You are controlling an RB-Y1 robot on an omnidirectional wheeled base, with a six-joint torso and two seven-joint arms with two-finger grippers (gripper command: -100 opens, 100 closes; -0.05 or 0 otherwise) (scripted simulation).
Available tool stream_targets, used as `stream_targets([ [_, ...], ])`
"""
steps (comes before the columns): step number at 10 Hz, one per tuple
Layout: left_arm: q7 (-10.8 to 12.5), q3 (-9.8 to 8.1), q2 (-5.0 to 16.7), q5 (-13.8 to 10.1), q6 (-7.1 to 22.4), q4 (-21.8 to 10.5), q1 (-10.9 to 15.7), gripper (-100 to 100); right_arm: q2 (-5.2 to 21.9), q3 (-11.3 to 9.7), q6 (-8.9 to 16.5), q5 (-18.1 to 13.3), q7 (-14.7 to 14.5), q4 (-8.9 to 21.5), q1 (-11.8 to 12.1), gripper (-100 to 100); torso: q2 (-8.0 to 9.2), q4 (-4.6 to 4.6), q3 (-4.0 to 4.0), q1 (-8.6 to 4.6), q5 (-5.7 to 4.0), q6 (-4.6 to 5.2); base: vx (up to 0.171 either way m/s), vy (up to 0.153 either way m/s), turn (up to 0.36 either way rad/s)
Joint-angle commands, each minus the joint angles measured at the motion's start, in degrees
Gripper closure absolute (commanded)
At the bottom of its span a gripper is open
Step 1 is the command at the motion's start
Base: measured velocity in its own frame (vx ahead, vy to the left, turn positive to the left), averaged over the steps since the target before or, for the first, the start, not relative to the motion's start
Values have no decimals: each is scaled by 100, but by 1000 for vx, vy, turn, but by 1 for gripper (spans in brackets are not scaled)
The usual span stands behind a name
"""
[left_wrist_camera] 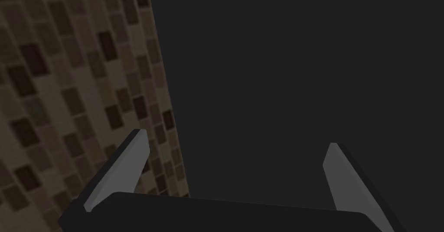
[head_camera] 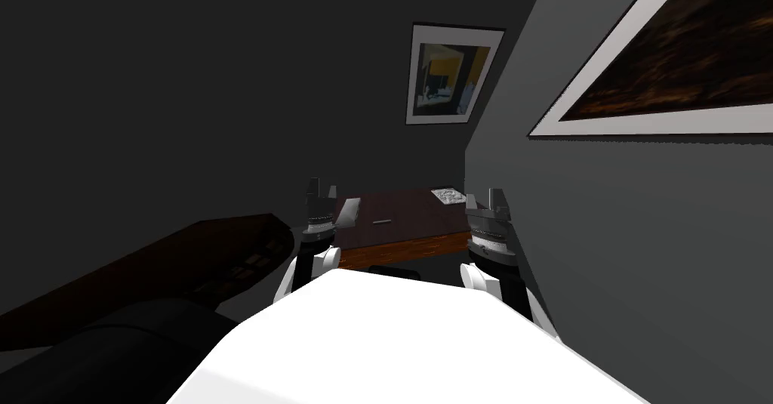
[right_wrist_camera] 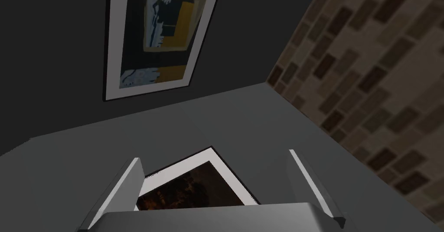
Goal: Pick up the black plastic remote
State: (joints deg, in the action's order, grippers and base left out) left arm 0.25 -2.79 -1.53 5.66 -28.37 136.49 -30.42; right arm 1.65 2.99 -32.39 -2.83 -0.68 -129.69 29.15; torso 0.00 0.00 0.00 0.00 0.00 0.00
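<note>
A low table [head_camera: 408,250] with a dark top and a brown wooden front edge stands ahead of me in a dim corner. A small slim bar [head_camera: 381,221], which looks like the remote, lies flat near the middle of the top. My left gripper [head_camera: 320,190] is held up at the table's near left corner, open and empty [left_wrist_camera: 236,173]. My right gripper [head_camera: 487,198] is raised at the table's near right corner, also open with nothing between its fingers [right_wrist_camera: 217,184]. Both grippers are well short of the bar.
A grey tilted object [head_camera: 349,212] stands on the table's left end, just beside my left gripper. A white patterned item [head_camera: 447,195] lies at the far right corner. A long dark wooden piece [head_camera: 174,263] and a dark rounded seat [head_camera: 113,346] lie to the left. A grey wall [head_camera: 642,256] runs close on the right.
</note>
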Motion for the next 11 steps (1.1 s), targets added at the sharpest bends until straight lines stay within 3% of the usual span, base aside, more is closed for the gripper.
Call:
stream_targets([
  [1, -4, -67, 216, -24, 102, -86, 21, -100, 0, 0, 0, 0, 0, 0, 0, 0, 0, 0, 0, 0, 0, 0, -25, 3, -58],
  [4, -18, -334, 678, -121, 499, -433, 109, -100, 0, 0, 0, 0, 0, 0, -1, 0, 21, 4, 12, 11, 2, 1, -60, 19, -121],
  [5, -18, -334, 678, -121, 512, -433, 109, -100, 0, 0, 0, 0, 0, 0, -1, 0, 24, 5, 14, 15, 4, 2, -47, 25, -41],
  [8, -32, -765, 1058, -282, 1100, -973, 256, -100, 0, 0, 0, 0, 0, 0, -1, 0, 16, 4, 9, 16, 4, 3, -48, 32, -187],
  [9, -32, -765, 1058, -282, 1179, -1000, 256, -100, 1, 0, 0, 0, 0, 0, -1, 0, 21, 4, 12, 20, 4, 2, -52, 32, -72],
  [10, -35, -937, 1162, -348, 1446, -1152, 318, -100, 0, 1, 0, 0, 0, 0, 0, 0, 18, 4, 11, 17, 4, -1, -46, 16, -145],
  [11, -35, -937, 1162, -348, 1446, -1231, 318, -100, 0, 0, 0, 0, 0, 0, -1, 0, 18, 4, 10, 13, 3, 0, -36, 16, -83],
])
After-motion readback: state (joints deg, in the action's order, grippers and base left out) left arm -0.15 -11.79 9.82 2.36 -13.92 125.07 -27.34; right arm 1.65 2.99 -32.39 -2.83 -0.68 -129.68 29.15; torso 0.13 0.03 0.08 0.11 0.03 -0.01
